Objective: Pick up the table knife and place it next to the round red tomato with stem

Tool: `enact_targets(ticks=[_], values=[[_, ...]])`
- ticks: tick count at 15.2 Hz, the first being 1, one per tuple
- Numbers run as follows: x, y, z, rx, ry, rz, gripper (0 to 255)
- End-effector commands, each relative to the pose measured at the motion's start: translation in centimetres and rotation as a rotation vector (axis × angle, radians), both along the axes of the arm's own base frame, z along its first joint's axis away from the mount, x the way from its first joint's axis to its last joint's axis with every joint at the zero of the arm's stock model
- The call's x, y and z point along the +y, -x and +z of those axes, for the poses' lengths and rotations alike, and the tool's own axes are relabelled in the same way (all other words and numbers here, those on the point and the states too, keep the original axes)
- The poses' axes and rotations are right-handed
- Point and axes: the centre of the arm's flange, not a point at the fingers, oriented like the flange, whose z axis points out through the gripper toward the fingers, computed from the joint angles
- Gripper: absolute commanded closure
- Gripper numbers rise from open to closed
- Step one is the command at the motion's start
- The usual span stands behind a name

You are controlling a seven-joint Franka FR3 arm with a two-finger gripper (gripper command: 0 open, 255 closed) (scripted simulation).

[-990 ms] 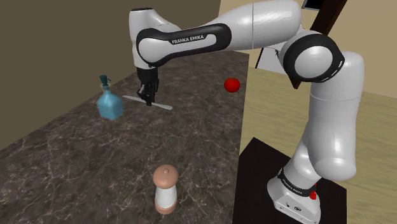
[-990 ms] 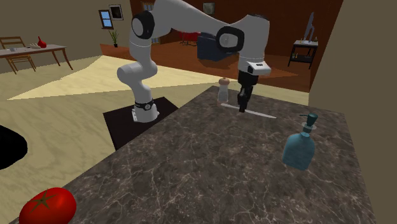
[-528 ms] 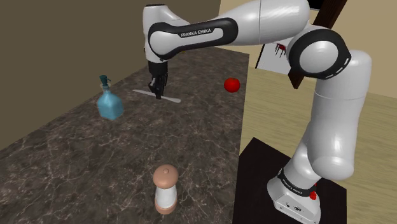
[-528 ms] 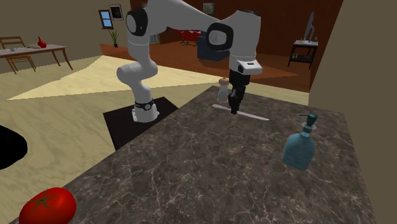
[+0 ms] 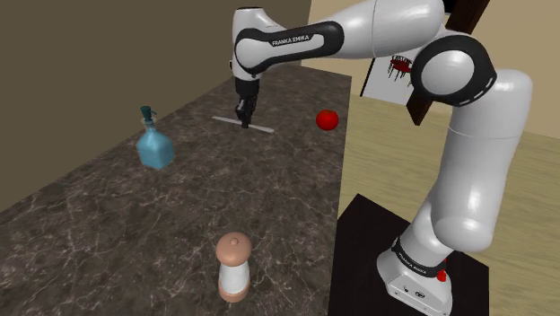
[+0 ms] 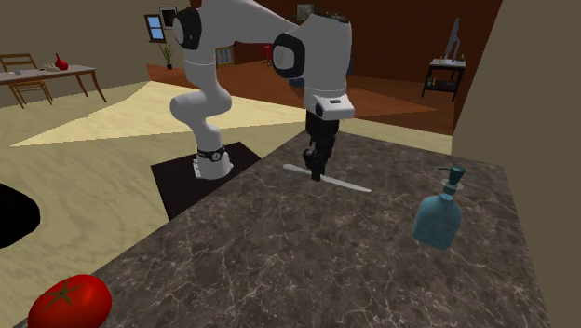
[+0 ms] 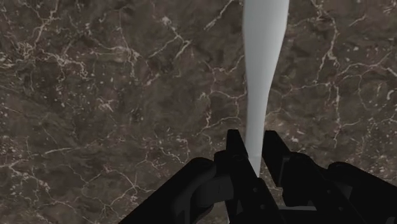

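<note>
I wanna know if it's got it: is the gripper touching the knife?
Touching. In the wrist view the gripper clasps the knife at a narrow part about mid-length, between both fingers.

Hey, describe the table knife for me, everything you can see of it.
The table knife is one plain pale grey piece, long and slim, broadening away from the fingers in the wrist view. The gripper is shut on it about mid-length. It sits roughly level over the dark marbled counter, between the blue bottle and the red tomato.
</note>
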Motion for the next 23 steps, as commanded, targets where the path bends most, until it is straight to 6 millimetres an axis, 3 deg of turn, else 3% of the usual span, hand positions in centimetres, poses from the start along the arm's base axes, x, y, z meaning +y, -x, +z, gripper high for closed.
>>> enact_targets(ticks=[1, 23], values=[[-2.7, -0.1, -0.2, 0.000, 0.000, 0.001, 255], [-31.7, -2.0, -0.1, 0.000, 0.000, 0.001, 255]])
